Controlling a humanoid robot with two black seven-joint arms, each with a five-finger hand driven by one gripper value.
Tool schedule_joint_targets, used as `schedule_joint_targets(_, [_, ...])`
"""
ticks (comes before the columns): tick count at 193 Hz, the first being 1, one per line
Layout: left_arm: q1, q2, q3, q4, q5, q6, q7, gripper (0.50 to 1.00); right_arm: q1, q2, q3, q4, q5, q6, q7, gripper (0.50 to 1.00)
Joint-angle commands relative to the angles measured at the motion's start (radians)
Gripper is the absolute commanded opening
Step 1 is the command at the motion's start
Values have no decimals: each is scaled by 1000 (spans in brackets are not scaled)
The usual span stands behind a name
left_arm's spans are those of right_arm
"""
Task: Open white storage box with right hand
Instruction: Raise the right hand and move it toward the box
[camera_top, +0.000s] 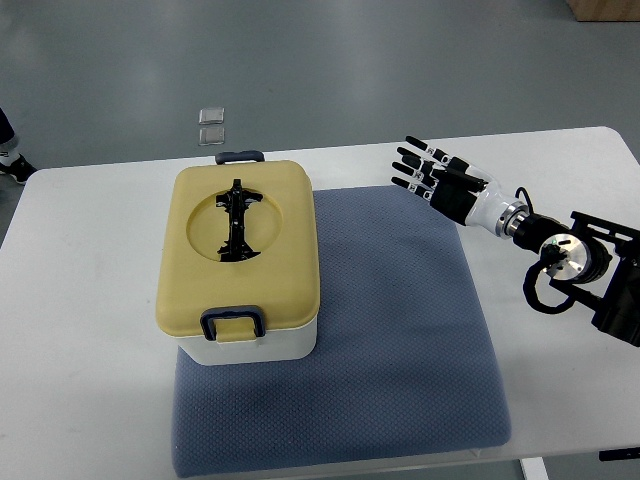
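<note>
The white storage box (243, 340) sits on the left part of the blue mat (400, 330), toward the table's (80, 300) left side, its yellow lid (240, 250) down and both latches apparently closed (nothing opened yet). My right hand (440, 178) hovers near the far edge, well apart, fingers spread, holding nothing.

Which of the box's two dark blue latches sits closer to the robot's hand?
The far latch, at the lid's top edge; the near latch lies farther from the right hand.
</note>
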Motion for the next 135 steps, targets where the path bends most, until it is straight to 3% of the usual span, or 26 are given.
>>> schedule_joint_targets(1, [0, 0, -2, 0, 0, 4, 0, 1000, 0, 0, 1, 0, 0, 0, 2, 934])
schedule_joint_targets(135, [-5, 0, 0, -2, 0, 3, -3, 1000, 37, -29, -3, 0, -1, 0, -1, 934])
